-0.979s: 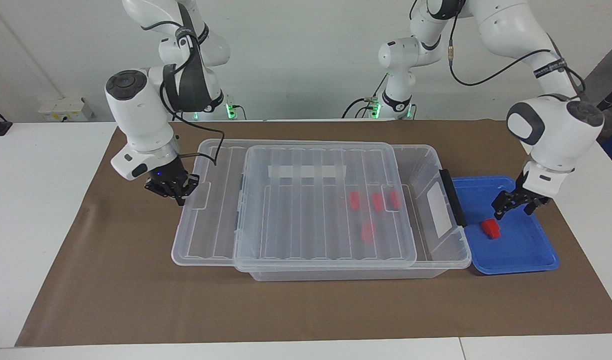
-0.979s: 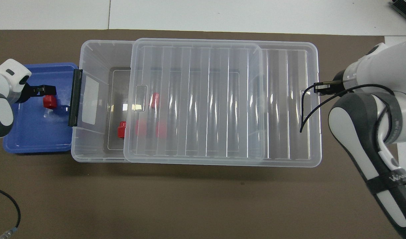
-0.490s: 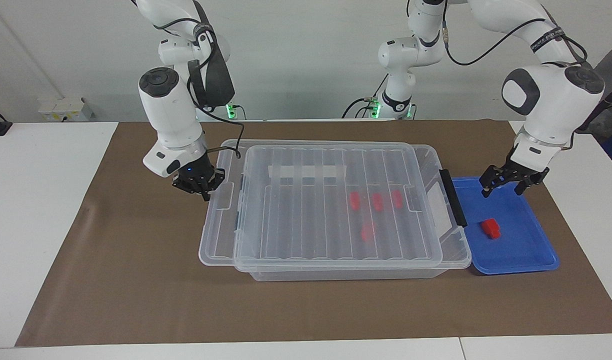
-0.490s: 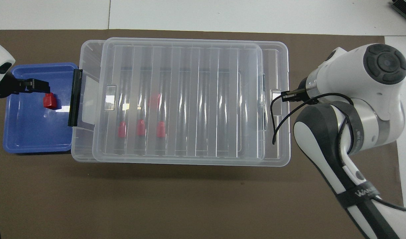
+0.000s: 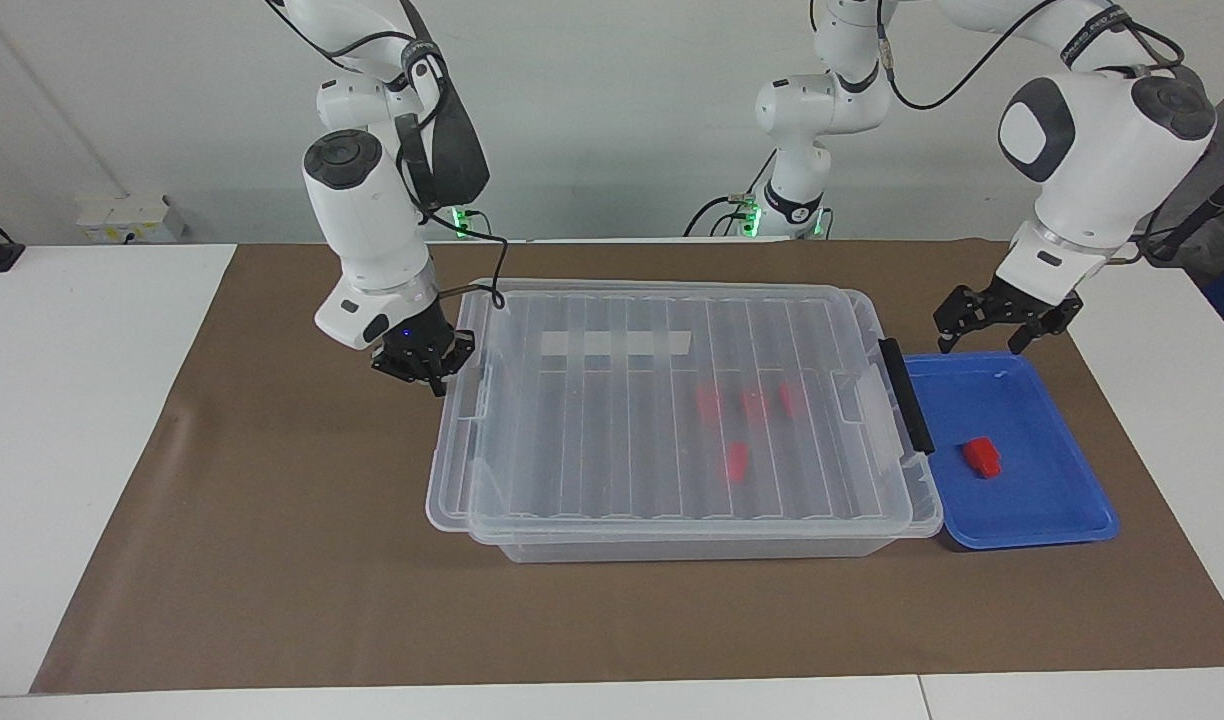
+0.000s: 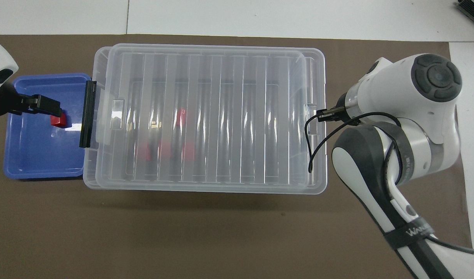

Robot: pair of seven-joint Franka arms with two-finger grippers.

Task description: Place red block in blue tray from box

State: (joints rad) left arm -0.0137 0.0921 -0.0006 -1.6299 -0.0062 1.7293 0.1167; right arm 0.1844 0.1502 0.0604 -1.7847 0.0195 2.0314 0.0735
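Note:
One red block [image 5: 982, 457] lies in the blue tray [image 5: 1042, 505], also seen from overhead [image 6: 59, 121] in the tray [image 6: 39, 159]. My left gripper [image 5: 984, 330] is open and empty, raised over the tray. Several more red blocks [image 5: 754, 403] show through the ribbed lid [image 5: 612, 430] that covers the box [image 5: 692, 545]. My right gripper [image 5: 427, 365] is shut on the lid's end tab at the right arm's end [image 6: 325, 115].
The box's black latch [image 5: 904, 395] stands at the end next to the tray. A brown mat [image 5: 272, 560] covers the table under everything. A black cable [image 6: 314, 143] hangs from the right wrist over the lid's end.
The right gripper has slid the lid toward the left arm's end until it covers the box. The left gripper has risen and drawn back from the block in the tray.

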